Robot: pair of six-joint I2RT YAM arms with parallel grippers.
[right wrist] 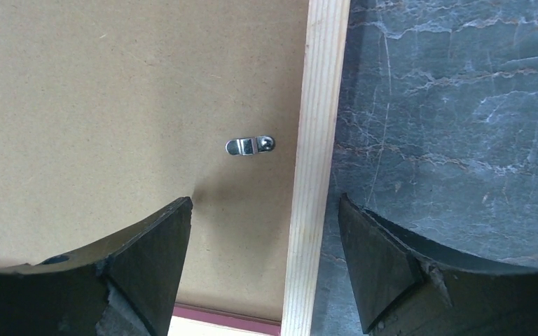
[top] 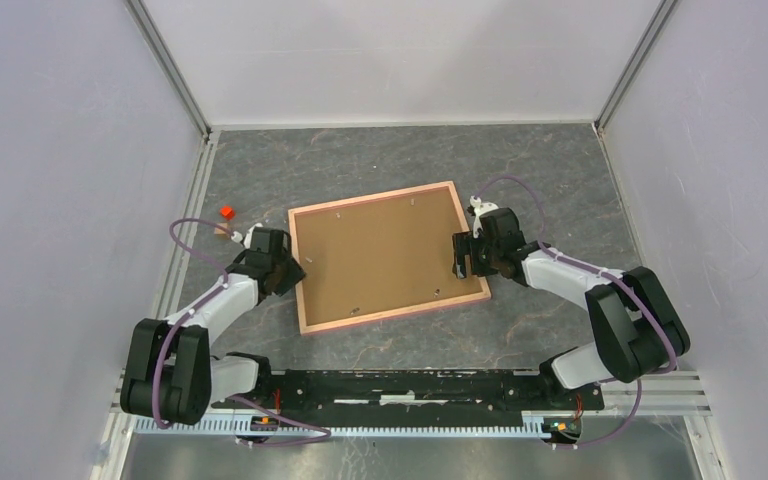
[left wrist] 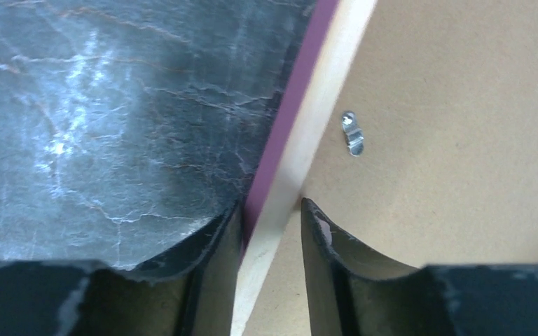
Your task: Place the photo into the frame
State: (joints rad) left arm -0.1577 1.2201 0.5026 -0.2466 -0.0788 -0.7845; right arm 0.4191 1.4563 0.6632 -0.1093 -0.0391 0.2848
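Frame (top: 396, 312) lay back side up near the middle of the dark marbled table (top: 540, 170), set slightly askew to the table's edges. Its pale wooden rails faced up, and a plain brown backing board (top: 385, 255) sat inside them and filled the opening. The left gripper (top: 298, 268) was at the frame's left rail. In the left wrist view its jaws were closing onto that rail, with one finger (left wrist: 210, 245) down the outer, reddish side and the other finger (left wrist: 322, 245) by the inner edge, over the board. A small silver turn clip (left wrist: 352, 133) lay on the board just inside this rail, pointing roughly along it and not reaching it. The right gripper (top: 465, 258) was at the opposite, right rail. Its jaws stood apart and straddled the rail with a clear gap on either side. One finger (right wrist: 154, 259) was over the board, the other (right wrist: 385, 259) over bare table, and neither touched the wood. A second clip (right wrist: 250, 145) lay crosswise on the board near that rail, its end short of it. A small red block (top: 226, 212) sat on the table to the left of the frame, well apart from it, with a small tan item (top: 222, 232) just beside it, too small to identify.
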